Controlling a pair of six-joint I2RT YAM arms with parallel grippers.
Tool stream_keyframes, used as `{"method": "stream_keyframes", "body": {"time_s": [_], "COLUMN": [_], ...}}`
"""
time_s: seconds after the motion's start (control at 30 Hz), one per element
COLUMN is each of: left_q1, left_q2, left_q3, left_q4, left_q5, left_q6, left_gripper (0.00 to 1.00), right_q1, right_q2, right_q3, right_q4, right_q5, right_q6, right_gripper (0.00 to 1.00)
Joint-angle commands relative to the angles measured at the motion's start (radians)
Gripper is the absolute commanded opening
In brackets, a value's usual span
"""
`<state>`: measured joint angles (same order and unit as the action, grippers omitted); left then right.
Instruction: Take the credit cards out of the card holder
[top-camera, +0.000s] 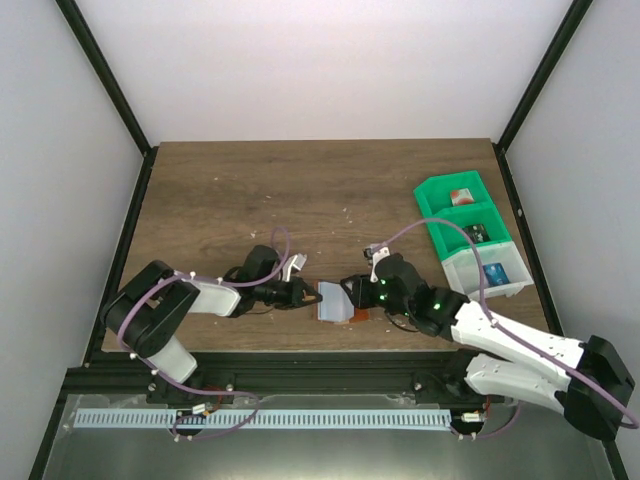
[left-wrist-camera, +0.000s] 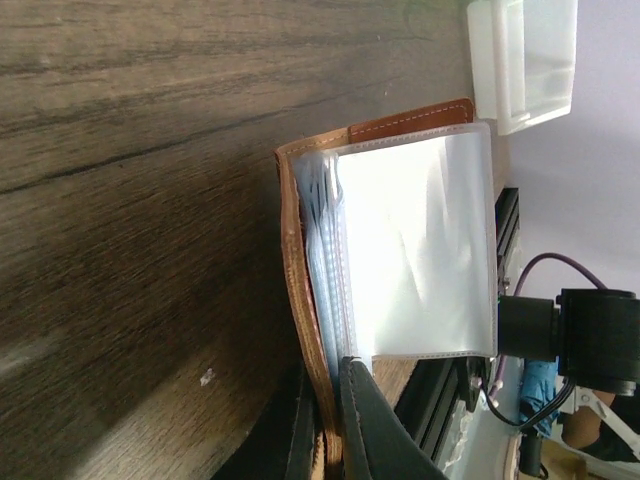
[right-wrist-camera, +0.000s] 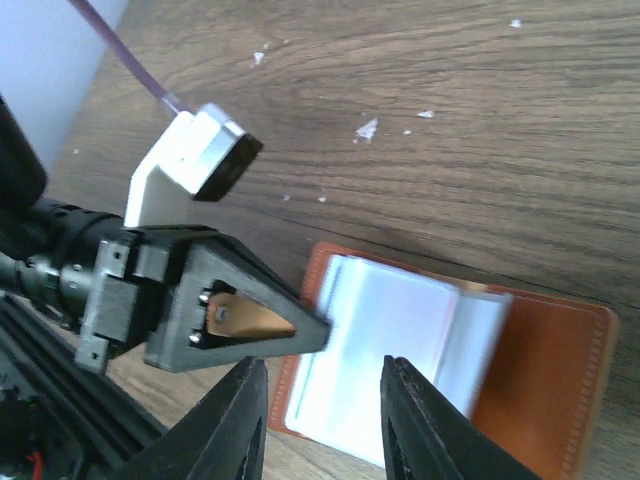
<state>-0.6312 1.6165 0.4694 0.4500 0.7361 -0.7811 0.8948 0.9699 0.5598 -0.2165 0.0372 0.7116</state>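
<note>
Where card holder (top-camera: 335, 302) lies, wood table (top-camera: 250, 200), white walls (top-camera: 320, 60)

Top view high, distant, looking down; wrist views close; all share card holder (left-wrist-camera: 410, 250).

Our left arm (top-camera: 212, 295) and right arm (top-camera: 500, 335) stretch low and inward, meeting tip to tip. Our left gripper (top-camera: 303, 292) points right, its fingers (left-wrist-camera: 368, 430) pinched tight on the edge of the card holder (left-wrist-camera: 297, 300). Our right gripper (top-camera: 352, 290) faces it, fingers (right-wrist-camera: 230, 420) partly open.
</note>
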Motion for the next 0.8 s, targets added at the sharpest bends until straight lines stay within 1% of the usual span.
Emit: {"method": "stream_keyframes", "body": {"time_s": [0.0, 0.2, 0.4, 0.5, 0.63, 0.77], "left_q1": [-0.017, -0.023, -0.024, -0.025, -0.024, -0.024], "left_q2": [-0.016, -0.009, -0.019, -0.024, -0.024, -0.024], "left_q3": [0.020, 0.012, -0.002, -0.012, -0.028, -0.036], "left_q4": [-0.032, -0.034, -0.031, -0.026, -0.004, 0.003], "left_q5": [-0.022, -0.033, -0.041, -0.046, -0.045, -0.047], "left_q6": [0.021, 0.010, 0.006, 0.004, -0.011, -0.014], "left_gripper": [0.00, 0.00, 0.00, 0.00, 0.00, 0.00], "right_q1": [0.027, 0.079, 0.090, 0.089, 0.093, 0.096], "right_q2": [0.029, 0.174, 0.281, 0.315, 0.349, 0.383], "right_q3": [0.050, 0.082, 0.065, 0.047, 0.038, 0.036], "right_q4": [0.026, 0.064, 0.083, 0.107, 0.124, 0.129], "right_q5": [-0.065, -0.059, -0.044, -0.057, -0.067, -0.061], "right_q6": [0.001, 0.009, 0.012, 0.015, 0.023, 0.022], "right_gripper": [0.35, 0.50, 0.52, 0.57, 0.62, 0.63]}}
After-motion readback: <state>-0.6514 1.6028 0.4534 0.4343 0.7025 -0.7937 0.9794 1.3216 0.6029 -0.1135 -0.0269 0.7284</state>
